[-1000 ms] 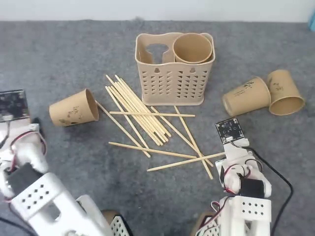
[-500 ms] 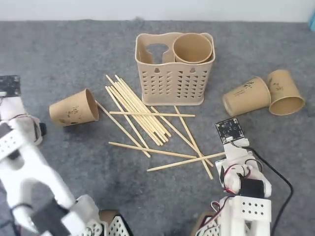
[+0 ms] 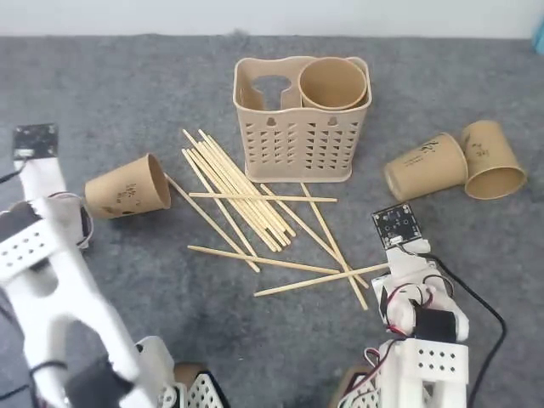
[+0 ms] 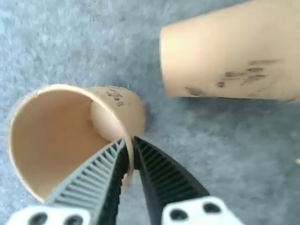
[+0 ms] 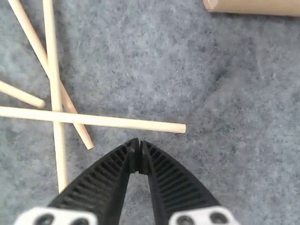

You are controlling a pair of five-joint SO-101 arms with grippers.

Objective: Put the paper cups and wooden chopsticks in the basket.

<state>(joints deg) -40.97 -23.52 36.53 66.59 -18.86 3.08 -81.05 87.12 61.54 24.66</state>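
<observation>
In the left wrist view my left gripper (image 4: 129, 140) is shut on the rim of a paper cup (image 4: 51, 136), one finger inside its mouth. A second paper cup (image 4: 234, 56) lies on its side just beyond; it is the printed cup (image 3: 119, 191) beside my left arm (image 3: 38, 238) in the high view. The beige basket (image 3: 297, 144) stands at the back with one cup (image 3: 333, 82) in it. Wooden chopsticks (image 3: 246, 200) are scattered in front of it. My right gripper (image 5: 139, 143) is shut and empty over the carpet, just short of a chopstick (image 5: 93, 120).
Two more paper cups (image 3: 425, 166) (image 3: 491, 159) lie on their sides at the right of the grey carpet. My right arm (image 3: 416, 289) stands at the front right, near the ends of the chopsticks. Bare carpet lies between the arms at the front.
My left arm has swung down and slightly right, towards the lying cup. My right arm, the cups, the chopsticks and the basket have not moved.
</observation>
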